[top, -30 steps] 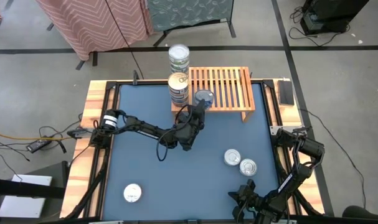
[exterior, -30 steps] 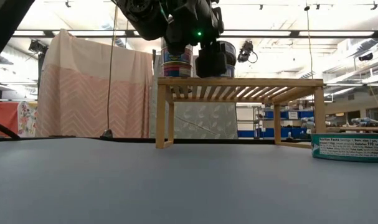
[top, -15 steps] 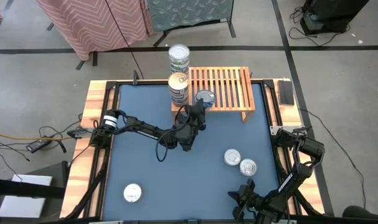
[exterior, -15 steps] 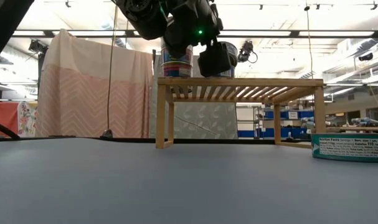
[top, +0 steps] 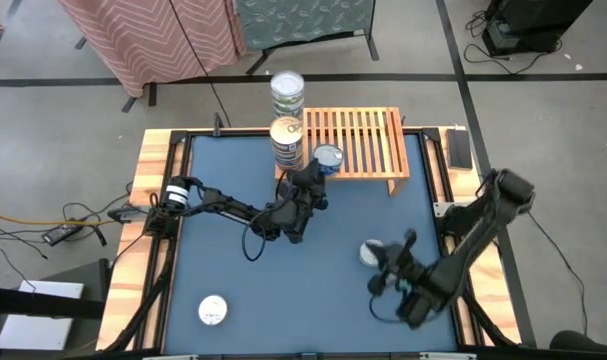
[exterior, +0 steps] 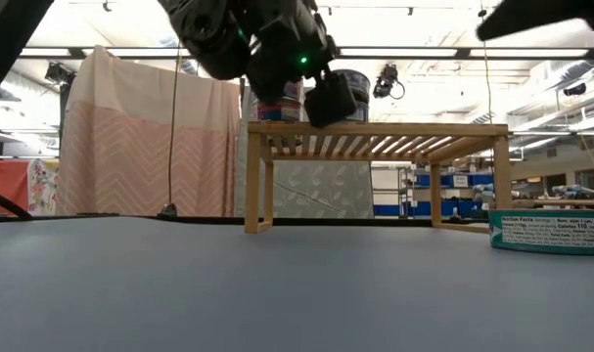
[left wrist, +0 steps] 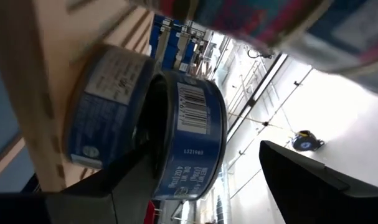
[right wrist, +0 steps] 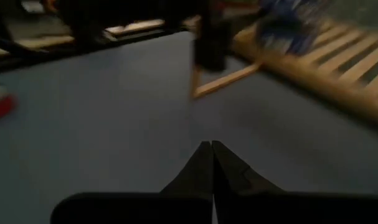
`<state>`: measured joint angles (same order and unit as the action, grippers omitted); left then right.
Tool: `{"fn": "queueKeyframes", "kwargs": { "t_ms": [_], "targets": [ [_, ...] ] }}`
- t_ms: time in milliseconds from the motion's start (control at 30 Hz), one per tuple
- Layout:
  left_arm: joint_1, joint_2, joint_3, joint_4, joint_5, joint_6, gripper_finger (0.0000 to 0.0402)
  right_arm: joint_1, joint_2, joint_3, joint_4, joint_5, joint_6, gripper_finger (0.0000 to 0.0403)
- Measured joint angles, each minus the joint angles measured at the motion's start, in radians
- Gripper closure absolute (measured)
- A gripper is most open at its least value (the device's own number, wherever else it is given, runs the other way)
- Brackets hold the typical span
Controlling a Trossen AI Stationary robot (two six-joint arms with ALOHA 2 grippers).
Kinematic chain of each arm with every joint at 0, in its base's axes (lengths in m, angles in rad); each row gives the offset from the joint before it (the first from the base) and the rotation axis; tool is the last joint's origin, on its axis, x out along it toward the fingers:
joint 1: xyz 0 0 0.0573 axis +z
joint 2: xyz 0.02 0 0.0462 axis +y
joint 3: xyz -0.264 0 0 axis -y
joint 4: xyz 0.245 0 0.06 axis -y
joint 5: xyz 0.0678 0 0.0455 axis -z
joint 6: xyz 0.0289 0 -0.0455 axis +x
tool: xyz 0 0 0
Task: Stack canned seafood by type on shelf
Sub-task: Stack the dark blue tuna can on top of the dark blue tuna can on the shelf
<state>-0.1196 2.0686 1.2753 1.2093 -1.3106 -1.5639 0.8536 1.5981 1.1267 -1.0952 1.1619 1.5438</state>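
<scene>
The light-wood shelf stands at the table's far edge. A blue-labelled tin rests on its slats near the left end. In the left wrist view it is a stack of two blue tins. Two taller tin stacks stand on the left end of the shelf's top. My left gripper is open, just near of the blue tins and apart from them. My right gripper is shut and empty above a silver-topped tin on the mat. Another silver-topped tin lies near left.
A teal-labelled tin lies on the blue mat at the right of the low view. The right arm reaches across the table's right part and hides the mat beneath it. A dark flat object lies on the right wooden rim.
My left gripper has hardly moved and stays by the blue tins on the shelf, and the tins stay put. My right arm has swung from the near right corner toward the middle and now hangs over the tins on the mat.
</scene>
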Motion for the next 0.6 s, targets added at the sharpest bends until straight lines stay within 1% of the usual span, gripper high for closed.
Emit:
{"fn": "queueKeyframes", "kwargs": {
  "t_ms": [67, 133, 200, 267, 367, 467, 533, 600],
  "targets": [
    [0.000, 0.000, -0.023, 0.040, 0.006, -0.001, 0.0114, -0.053, -0.058, -0.001, -0.029, 0.000, -0.107, 0.0403],
    [0.000, 0.000, -0.039, 0.057, 0.030, -0.013, 0.0114, -0.104, -0.120, -0.001, -0.020, 0.009, -0.224, 0.0403],
    [0.000, 0.000, -0.046, 0.057, 0.045, -0.037, 0.0114, -0.150, -0.180, -0.001, 0.013, 0.022, -0.347, 0.0403],
    [0.000, 0.000, -0.050, 0.060, 0.049, -0.045, 0.0114, -0.186, -0.230, -0.008, 0.081, 0.013, -0.495, 0.0403],
    [-0.001, 0.000, -0.050, 0.071, 0.076, -0.046, 0.0114, -0.236, -0.308, -0.046, 0.229, -0.068, -0.738, 0.0403],
    [-0.001, -0.001, -0.050, 0.084, 0.083, -0.048, 0.0114, -0.297, -0.380, -0.108, 0.420, -0.200, -0.972, 0.0403],
    [-0.001, -0.001, -0.050, 0.094, 0.089, -0.048, 0.0114, -0.346, -0.419, -0.150, 0.534, -0.283, -1.085, 0.0403],
    [-0.003, -0.001, -0.050, 0.113, 0.090, -0.048, 0.0114, -0.392, -0.449, -0.181, 0.605, -0.321, -1.157, 0.0403]
  ]
}}
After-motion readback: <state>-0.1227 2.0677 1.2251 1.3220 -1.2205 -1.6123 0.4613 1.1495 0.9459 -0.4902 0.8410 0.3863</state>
